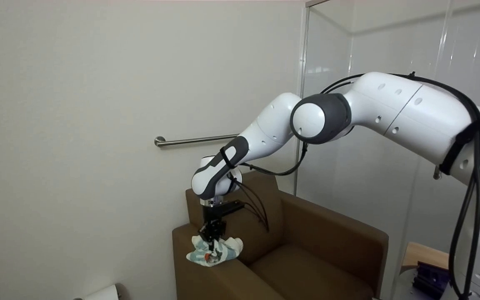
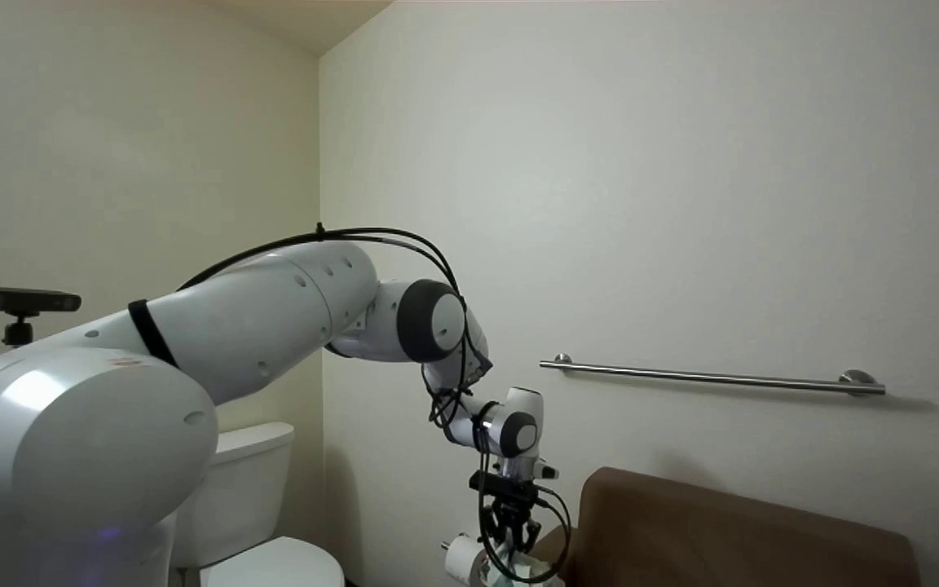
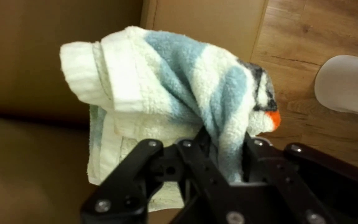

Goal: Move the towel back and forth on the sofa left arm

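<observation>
The towel is white with blue patches, a dark patterned part and a small orange spot. In an exterior view the towel (image 1: 232,248) lies bunched on the rear of the brown sofa arm (image 1: 233,279). My gripper (image 1: 211,246) points down into it. In the wrist view the gripper (image 3: 225,143) is shut on a gathered fold of the towel (image 3: 172,74); the fingertips are partly hidden by cloth. The towel is bunched up over the sofa arm (image 3: 210,18). In an exterior view the towel (image 2: 528,567) is partly hidden by cables below the gripper (image 2: 518,542).
The sofa backrest (image 1: 261,200) stands close behind the gripper. A metal grab bar (image 2: 714,377) is on the wall above the sofa. A white roll (image 2: 463,558) is beside the sofa arm; a toilet (image 2: 253,456) stands further off. Cables (image 1: 261,212) hang by the wrist.
</observation>
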Motion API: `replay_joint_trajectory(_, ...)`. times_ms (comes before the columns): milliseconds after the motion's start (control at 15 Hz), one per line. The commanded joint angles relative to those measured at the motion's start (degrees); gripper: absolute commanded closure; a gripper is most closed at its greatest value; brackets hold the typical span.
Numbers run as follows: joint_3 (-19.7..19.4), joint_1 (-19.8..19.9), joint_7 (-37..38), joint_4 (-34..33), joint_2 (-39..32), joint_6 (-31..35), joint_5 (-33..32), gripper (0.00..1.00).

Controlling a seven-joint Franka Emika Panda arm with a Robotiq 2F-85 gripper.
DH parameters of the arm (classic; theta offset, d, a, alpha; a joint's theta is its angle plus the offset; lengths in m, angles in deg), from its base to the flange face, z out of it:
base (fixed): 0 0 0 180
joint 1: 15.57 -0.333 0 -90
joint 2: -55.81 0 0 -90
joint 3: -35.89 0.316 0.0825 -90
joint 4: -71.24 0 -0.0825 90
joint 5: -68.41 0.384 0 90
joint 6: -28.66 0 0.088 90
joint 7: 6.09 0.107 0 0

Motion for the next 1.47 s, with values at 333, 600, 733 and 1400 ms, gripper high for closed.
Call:
replay_joint_trajectory(333, 0.4, 0.2, 0.2, -17.2, -9.4, -8.4, -1.8, 0.9)
replay_joint_trajectory(600, 1.5, 0.5, -3.3, -10.4, -5.7, -9.4, -0.1, 0.91)
replay_joint_trajectory(733, 2.2, 0.7, -3.7, -4.7, -3.3, -8.3, 0.4, 0.91)
replay_joint_trajectory(1400, 3.3, 3.0, 2.5, 18.9, 8.5, -6.8, 5.9, 0.91)
